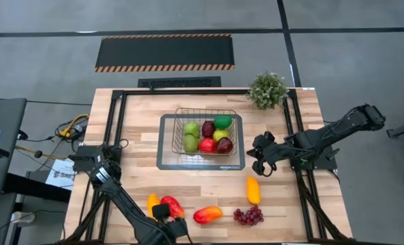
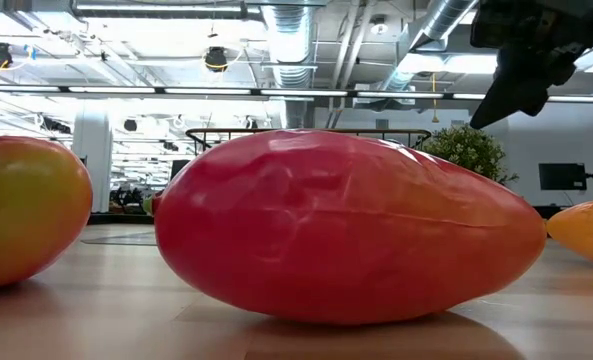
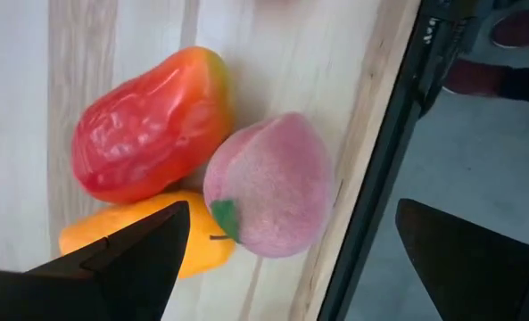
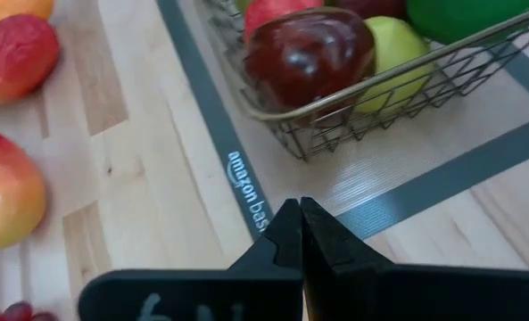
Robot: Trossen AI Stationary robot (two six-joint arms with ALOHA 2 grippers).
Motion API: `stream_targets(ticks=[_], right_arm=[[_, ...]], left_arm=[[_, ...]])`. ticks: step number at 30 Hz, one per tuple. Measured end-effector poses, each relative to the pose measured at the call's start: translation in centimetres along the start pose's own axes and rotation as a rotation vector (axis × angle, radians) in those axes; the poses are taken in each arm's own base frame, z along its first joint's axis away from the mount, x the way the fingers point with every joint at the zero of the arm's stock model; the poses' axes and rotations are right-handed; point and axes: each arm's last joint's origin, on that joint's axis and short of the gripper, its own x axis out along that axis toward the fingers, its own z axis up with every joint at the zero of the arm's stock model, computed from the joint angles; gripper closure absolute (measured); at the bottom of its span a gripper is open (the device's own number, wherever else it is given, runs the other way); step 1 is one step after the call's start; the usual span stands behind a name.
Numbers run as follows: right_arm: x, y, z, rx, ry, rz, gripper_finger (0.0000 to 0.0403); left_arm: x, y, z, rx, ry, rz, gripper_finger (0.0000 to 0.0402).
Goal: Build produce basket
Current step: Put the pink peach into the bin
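Wire basket sits on grey tray mid-table, holding green apples, a maroon apple, a red one, a yellow-green one and a green piece at the far corner. Right gripper hovers just beside the tray's right edge, fingers pinched together, nothing between them; in its wrist view the closed tips hang over the tray's printed rim with the basket just ahead. Near that gripper, toward the front edge, lie an orange-yellow piece and a purple grape bunch. Left gripper is down at the front of the table, fingers spread wide and gripping nothing. Straight in front of it, between the spread fingers in its wrist view, sits a fuzzy pink peach at the table's edge, touching a red-orange pepper-like piece and a yellow-orange piece that is partly behind one finger. From overhead the peach is hidden under the gripper; the red piece and yellow piece show either side of it. A red-orange mango lies a little to that gripper's right, apart from it, filling the low view. Green potted plant stands at the far right of the wooden table, well away from both grippers.
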Motion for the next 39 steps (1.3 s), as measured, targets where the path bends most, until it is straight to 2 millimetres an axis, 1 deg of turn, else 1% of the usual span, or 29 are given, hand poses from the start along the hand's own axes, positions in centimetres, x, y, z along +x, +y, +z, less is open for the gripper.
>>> stream_targets(ticks=[4, 8, 12, 16, 20, 23, 26, 33, 39], right_arm=[[0.2, -0.5, 0.3, 0.023, -0.006, -0.022, 0.0396], [0.4, -0.8, 0.6, 0.042, -0.011, -0.04, 0.0396], [0.5, -1.2, 0.8, 0.06, -0.017, -0.055, 0.0396], [0.6, -1.4, 1.0, 0.074, -0.022, -0.066, 0.0396], [0.6, -1.6, 1.2, 0.09, -0.027, -0.071, 0.0396], [0.6, -1.6, 1.2, 0.09, -0.028, -0.071, 0.0396], [0.6, -1.6, 1.2, 0.09, -0.029, -0.072, 0.0396], [0.6, -1.6, 1.2, 0.09, -0.031, -0.074, 0.0396], [0.6, -1.5, 1.2, 0.091, -0.03, -0.072, 0.0396]], left_arm=[[0.0, -0.3, 0.2, 0.027, -0.02, -0.027, 0.0019], [0.2, -0.2, 0.4, 0.043, -0.043, -0.017, 0.0019], [2.0, 0.0, 0.3, 0.039, 0.005, 0.003, 0.0019], [3.6, -0.4, 0.3, 0.066, 0.016, -0.057, 0.0019], [3.5, -0.5, 0.1, 0.079, -0.017, -0.029, 0.0019], [3.5, -0.4, -0.5, 0.095, -0.017, 0.012, 0.0019], [3.6, -0.8, -1.0, 0.106, -0.033, 0.016, 0.0019], [6.8, -1.9, -2.3, 0.102, 0.011, -0.105, 0.0019], [8.3, -1.4, -2.7, 0.067, 0.016, -0.06, 0.0022]])
